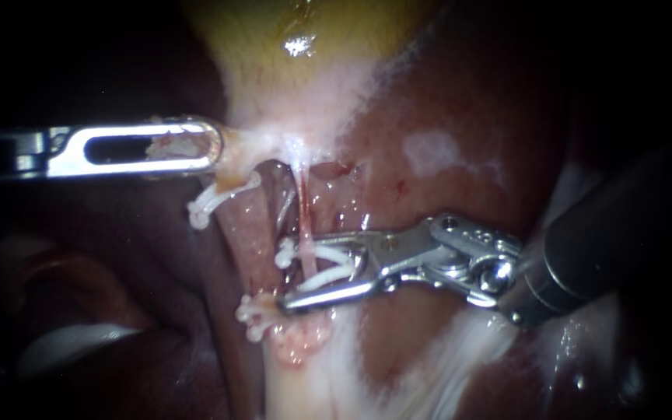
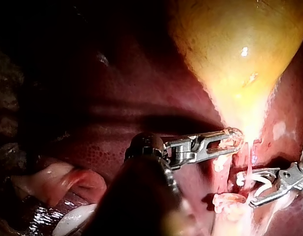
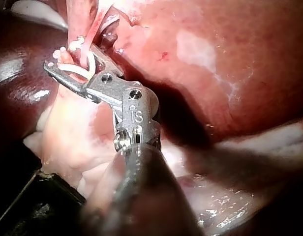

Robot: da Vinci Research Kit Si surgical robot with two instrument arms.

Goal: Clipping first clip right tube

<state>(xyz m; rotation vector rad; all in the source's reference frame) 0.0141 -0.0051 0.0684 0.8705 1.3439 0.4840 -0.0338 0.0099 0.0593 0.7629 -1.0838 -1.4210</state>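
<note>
White clip (image 1: 327, 264) sits open in your right instrument (image 1: 297, 274): jaws spread wide, holding it from both sides. Thin red right tube (image 1: 303, 210) runs between the clip's legs, inside the jaws. Your left instrument (image 1: 196, 146) has its jaws closed on gallbladder (image 1: 305, 70) tissue. Second clip (image 1: 210, 204) just under those jaws; third clip (image 1: 258, 313) beside the right jaws' tip.

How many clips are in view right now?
3. Upper clip under my left instrument, gripping the gallbladder; lower clip beneath it; loaded clip in the jaws of my right instrument, around the thin tube. Tissue could hide others.
</note>
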